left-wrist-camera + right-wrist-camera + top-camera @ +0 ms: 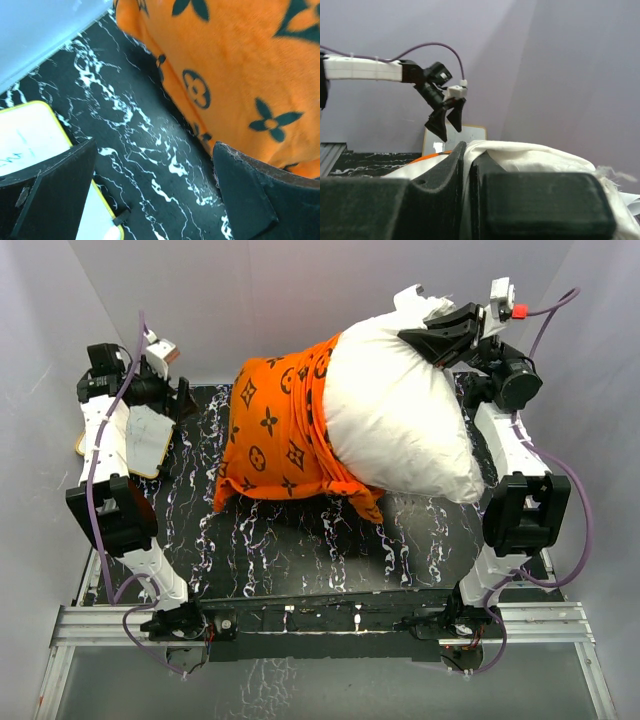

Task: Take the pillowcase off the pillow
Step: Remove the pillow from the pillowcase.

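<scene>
Two jaw states: left gripper (155,150) agape near pillowcase (275,435), right gripper (468,155) tight on pillow (400,420)

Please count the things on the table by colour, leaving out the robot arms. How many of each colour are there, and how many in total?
Orange: 1, the pillowcase
White: 2, the pillow and the board with a tan frame
Total: 3
</scene>
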{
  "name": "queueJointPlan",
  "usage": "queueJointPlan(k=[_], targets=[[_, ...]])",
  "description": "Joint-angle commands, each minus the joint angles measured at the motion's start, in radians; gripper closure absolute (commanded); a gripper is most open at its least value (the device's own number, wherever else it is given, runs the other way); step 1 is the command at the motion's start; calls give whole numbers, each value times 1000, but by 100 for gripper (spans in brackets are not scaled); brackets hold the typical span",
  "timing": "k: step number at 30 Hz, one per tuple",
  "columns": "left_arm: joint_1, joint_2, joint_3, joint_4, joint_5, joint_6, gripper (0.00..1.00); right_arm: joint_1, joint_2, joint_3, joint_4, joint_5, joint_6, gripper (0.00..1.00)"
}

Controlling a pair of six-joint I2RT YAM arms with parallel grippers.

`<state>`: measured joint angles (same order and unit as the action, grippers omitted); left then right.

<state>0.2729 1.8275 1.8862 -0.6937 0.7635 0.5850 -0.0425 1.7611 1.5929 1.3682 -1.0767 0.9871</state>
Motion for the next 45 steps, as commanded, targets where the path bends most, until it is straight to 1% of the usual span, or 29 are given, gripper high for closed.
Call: queueJointPlan(k=[1, 3, 5, 6, 7, 8, 9, 10, 11, 12, 14, 17, 19, 20, 21, 22, 23, 24, 26, 29, 32, 35, 37, 40, 41, 43, 45], targets=[[-1, -9, -68, -86, 81, 196, 3, 28, -75, 84, 287, 16, 135, 92], [-8, 7, -42, -73, 129, 127, 3, 35, -90, 50, 164, -10, 95, 92], [-29, 24, 18, -31, 218, -18, 3, 74, -111, -9, 55, -15, 40, 92], [-56, 26, 47, 9, 237, -90, 4, 88, -125, -33, -60, -25, -26, 92], [-96, 26, 67, 45, 235, -149, 5, 106, -146, -49, -247, -19, -131, 92], [-146, 26, 84, 72, 226, -185, 6, 126, -167, -56, -503, 22, -276, 92], [-194, 26, 100, 94, 214, -211, 6, 149, -181, -58, -716, 72, -411, 92], [-248, 28, 107, 122, 198, -229, 7, 173, -184, -63, -920, 121, -491, 92], [-300, 33, 116, 140, 172, -242, 7, 176, -179, -77, -988, 131, -523, 92], [-346, 48, 130, 143, 140, -230, 7, 178, -169, -103, -1011, 122, -516, 92], [-420, 103, 185, 97, 75, -140, 6, 176, -165, -157, -1087, 137, -535, 92], [-467, 226, 309, -36, -21, -9, 5, 175, -182, -257, -1176, 178, -602, 92], [-476, 295, 351, -125, -83, 61, 6, 175, -179, -276, -1291, 242, -658, 90], [-477, 317, 356, -169, -102, 91, 8, 173, -171, -266, -1357, 302, -672, 80], [-476, 327, 346, -210, -114, 111, 13, 167, -158, -250, -1436, 407, -680, 65], [-477, 324, 320, -222, -122, 117, 17, 163, -141, -232, -1504, 485, -680, 45], [-476, 309, 280, -225, -123, 117, 20, 158, -131, -217, -1563, 554, -677, 12], [-476, 285, 203, -216, -120, 119, 23, 152, -125, -211, -1606, 604, -672, 3], [-477, 212, 61, -160, -122, 123, 25, 136, -153, -236, -1631, 694, -642, 2], [-477, 110, -118, -98, -127, 146, 26, 121, -239, -330, -1559, 776, -598, 2], [-476, 58, -189, -93, -129, 152, 29, 110, -329, -434, -1487, 875, -546, 2], [-476, 45, -209, -108, -137, 157, 32, 50, -362, -493, -1454, 876, -485, 1], [-476, 44, -209, -117, -135, 158, 33, 11, -372, -532, -1400, 834, -468, 2], [-478, 43, -207, -130, -121, 151, 34, 1, -367, -611, -1254, 743, -414, 2], [-478, 43, -206, -127, -114, 143, 34, 1, -360, -636, -1183, 673, -375, 2], [-481, 40, -213, -119, -102, 118, 35, 9, -333, -694, -982, 493, -267, 2], [-489, 40, -219, -119, -98, 105, 36, 49, -295, -725, -798, 421, -189, 2]])
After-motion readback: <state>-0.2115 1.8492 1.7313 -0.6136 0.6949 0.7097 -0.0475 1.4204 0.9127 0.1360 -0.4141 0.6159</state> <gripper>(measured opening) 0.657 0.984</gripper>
